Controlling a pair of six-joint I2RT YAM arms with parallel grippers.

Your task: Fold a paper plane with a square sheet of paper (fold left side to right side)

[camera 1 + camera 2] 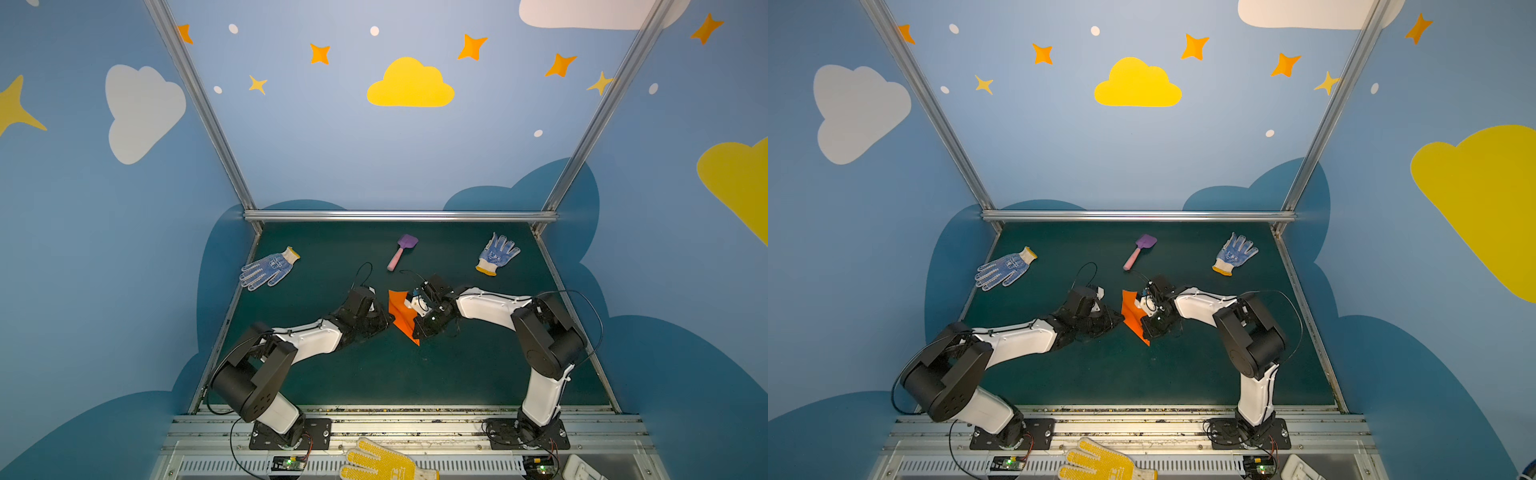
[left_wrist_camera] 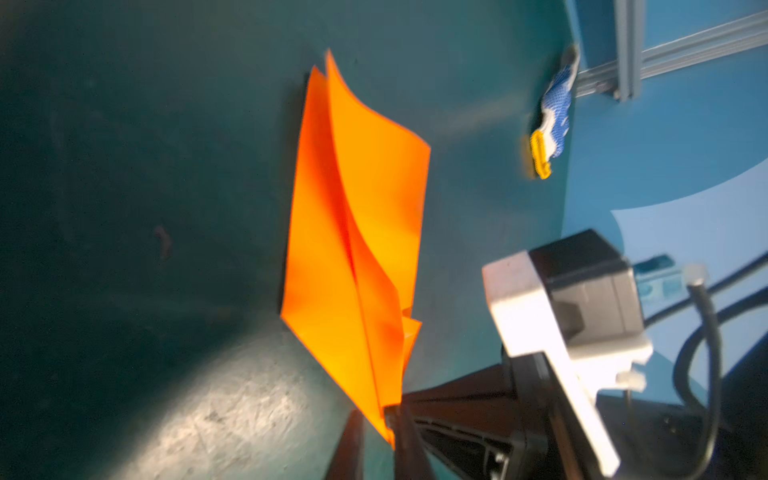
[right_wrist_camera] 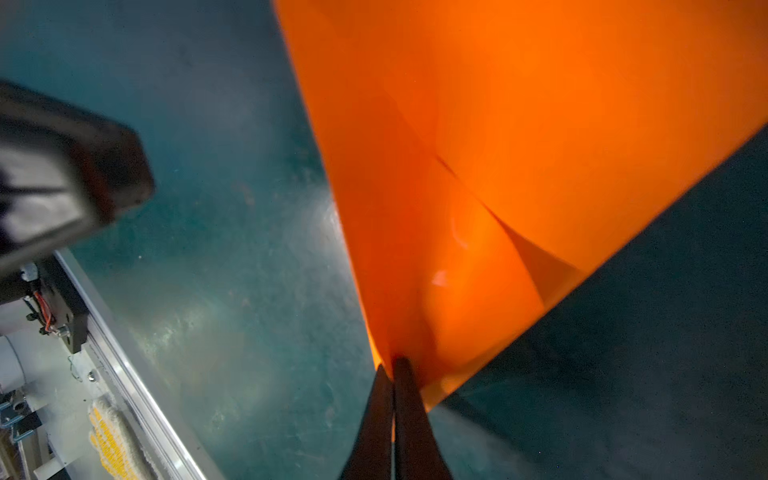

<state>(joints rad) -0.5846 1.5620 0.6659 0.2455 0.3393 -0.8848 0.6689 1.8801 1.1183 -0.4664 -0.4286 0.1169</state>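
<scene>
Yellow dotted fabric glove (image 1: 382, 461) lies by the arm bases. Mid dark-green surface (image 1: 374, 374) sits the folded bright-orange paper sheet (image 1: 400, 318). The right tool (image 3: 392, 365) is clamped on its pointed end. The left tool (image 2: 380, 415) narrowly straddles that same end, grip unclear.

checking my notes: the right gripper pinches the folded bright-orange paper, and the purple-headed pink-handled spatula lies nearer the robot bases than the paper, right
Not quite. The purple-headed pink-handled spatula lies beyond the folded bright-orange paper, toward the back wall, not nearer the bases; both top views show it. The right gripper does pinch the paper.
</scene>
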